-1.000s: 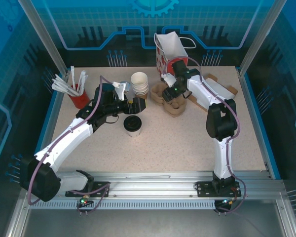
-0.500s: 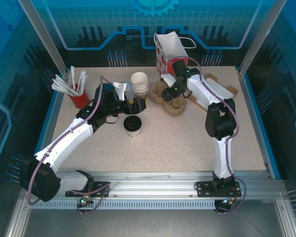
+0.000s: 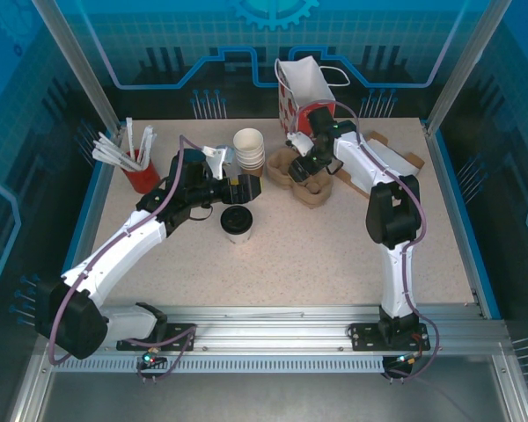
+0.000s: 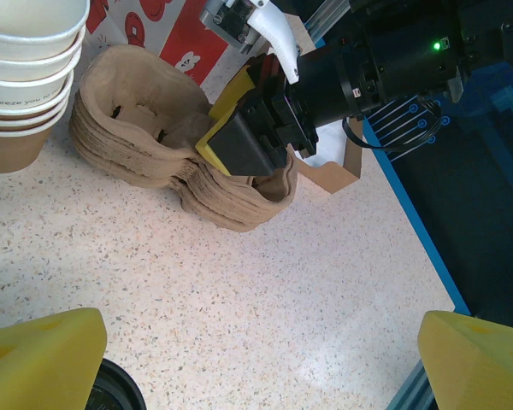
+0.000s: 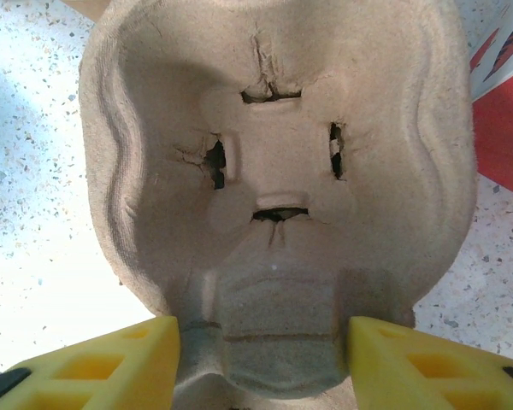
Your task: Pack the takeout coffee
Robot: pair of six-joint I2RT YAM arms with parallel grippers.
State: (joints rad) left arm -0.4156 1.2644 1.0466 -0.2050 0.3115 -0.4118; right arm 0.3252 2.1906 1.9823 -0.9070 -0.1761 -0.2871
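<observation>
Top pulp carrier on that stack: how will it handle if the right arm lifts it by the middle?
Probably light and fairly stiff: the pulp carrier is moulded, though cracks at its centre slots suggest it tears if squeezed. It nests in a stack, so several may lift together.

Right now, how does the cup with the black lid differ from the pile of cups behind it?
The lidded cup has a black lid; the stack of cups is open on top. The lidded cup is one cup; the stack is several nested together. The lidded cup stands apart on bare table; the stack stands beside the brown cup carriers. Both are white paper and upright.
</observation>
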